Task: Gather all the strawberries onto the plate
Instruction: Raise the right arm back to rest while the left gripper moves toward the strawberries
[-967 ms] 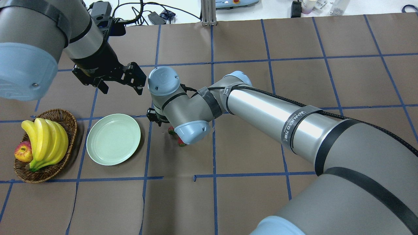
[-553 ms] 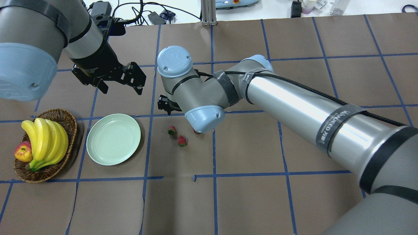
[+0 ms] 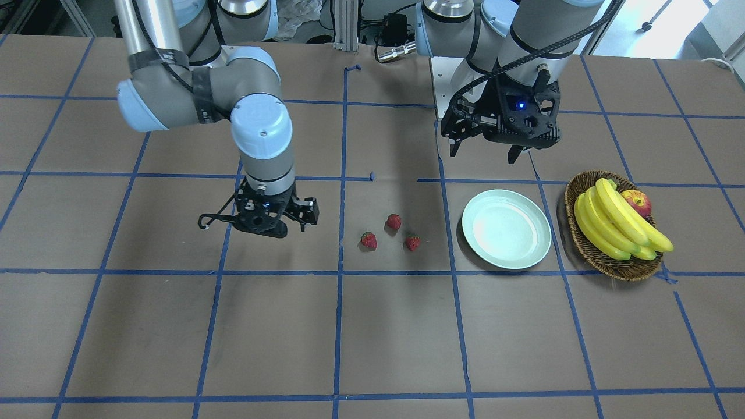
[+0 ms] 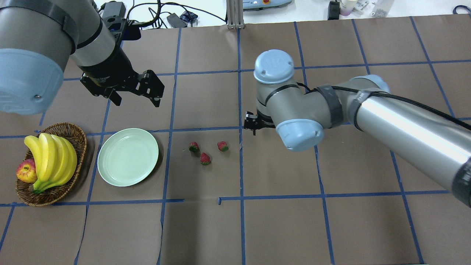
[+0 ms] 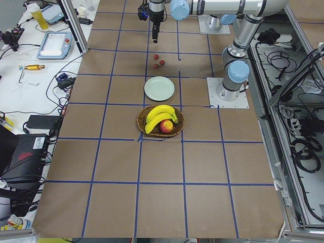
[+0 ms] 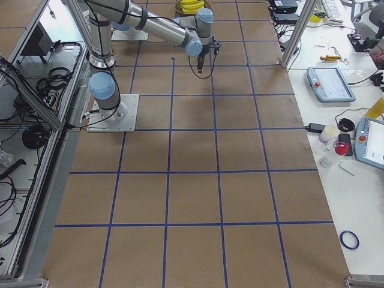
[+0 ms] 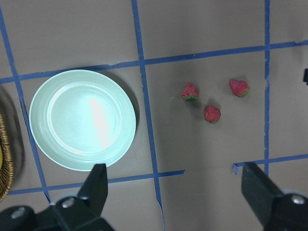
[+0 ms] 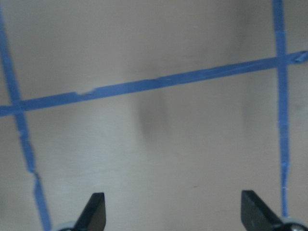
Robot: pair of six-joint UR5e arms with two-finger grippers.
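Nearest the robot: three small red green-capped strawberries (image 4: 205, 159) loose on the brown paper (image 4: 279, 221), near but apart from the round pale mint-green plate (image 4: 127, 157) to their left, with a brown woven wicker basket (image 4: 79, 140) past that. Farther out, right of the berries over bare paper: right gripper (image 8: 174, 211), spread wide, holding nothing. High above the table, about as far out as the plate: left gripper (image 4: 137, 99), likewise spread wide and empty.

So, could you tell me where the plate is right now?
In the overhead view the plate lies left of centre, empty, between the wicker basket on its left and the three strawberries on its right.
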